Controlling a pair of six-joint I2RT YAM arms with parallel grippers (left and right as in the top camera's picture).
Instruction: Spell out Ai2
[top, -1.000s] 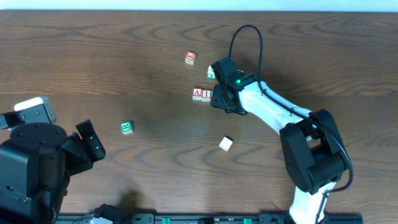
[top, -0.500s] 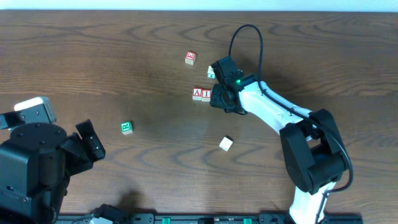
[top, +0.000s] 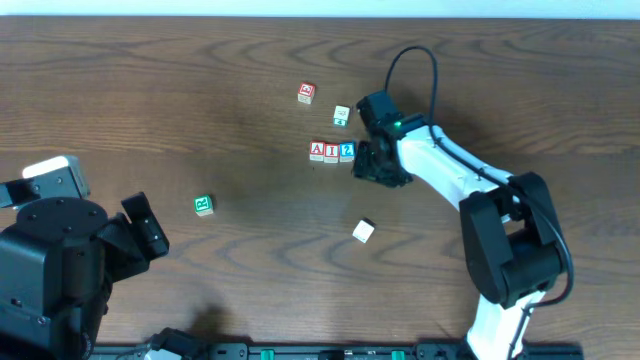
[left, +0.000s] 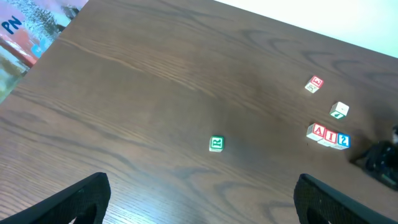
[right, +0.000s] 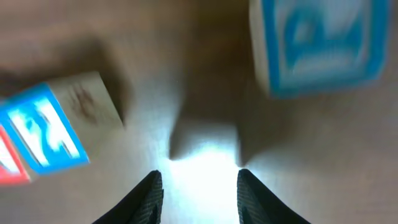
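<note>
— What is the surface like?
— A dark brown wood-grain table (top: 150, 90). A white strip runs beyond its far edge, and a colourful printed sheet (left: 25, 37) lies past one edge in the left wrist view.
— And the letters?
— The red-bordered white wooden "A" cube (top: 317, 151), the matching "I" cube (top: 331, 151) and the blue-faced "2" cube (top: 346, 151) touch in a row, nearer the far edge.
— The grippers?
— The right gripper (right: 198, 183) sits just beside the "2" cube, fingers apart and empty. The left gripper (left: 202, 202) is spread wide, holding nothing.

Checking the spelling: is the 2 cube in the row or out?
In the row: the 2 cube sits against the I cube, after the A cube.
</note>
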